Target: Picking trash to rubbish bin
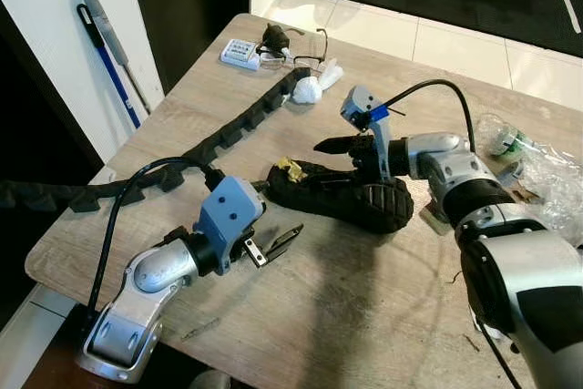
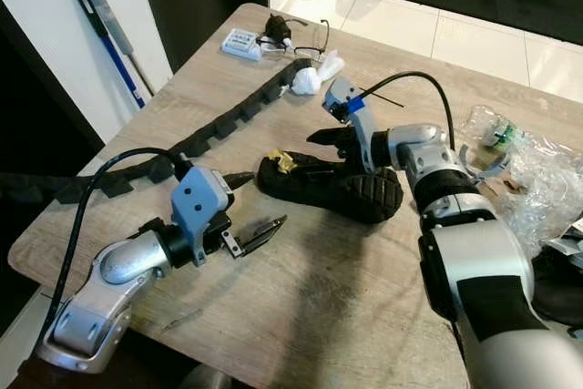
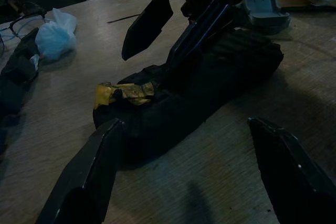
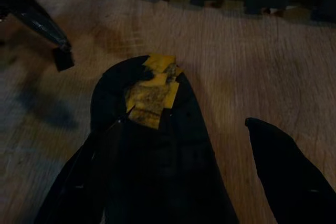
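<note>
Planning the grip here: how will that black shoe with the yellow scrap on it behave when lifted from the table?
The black shoe looks soft and slumped, so it will probably sag if pinched at one end. Its treaded sole faces up, away from the wooden table. The yellow scrap lies loose on top and may drop off. The right gripper straddles it, open.

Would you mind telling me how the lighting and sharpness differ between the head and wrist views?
Both eye views: bright and sharp, with soft shadows on the table. Left wrist view: dim, bluish, near fingers blurred. Right wrist view: dark, yet the yellow scrap on the black shoe reads clearly.
</note>
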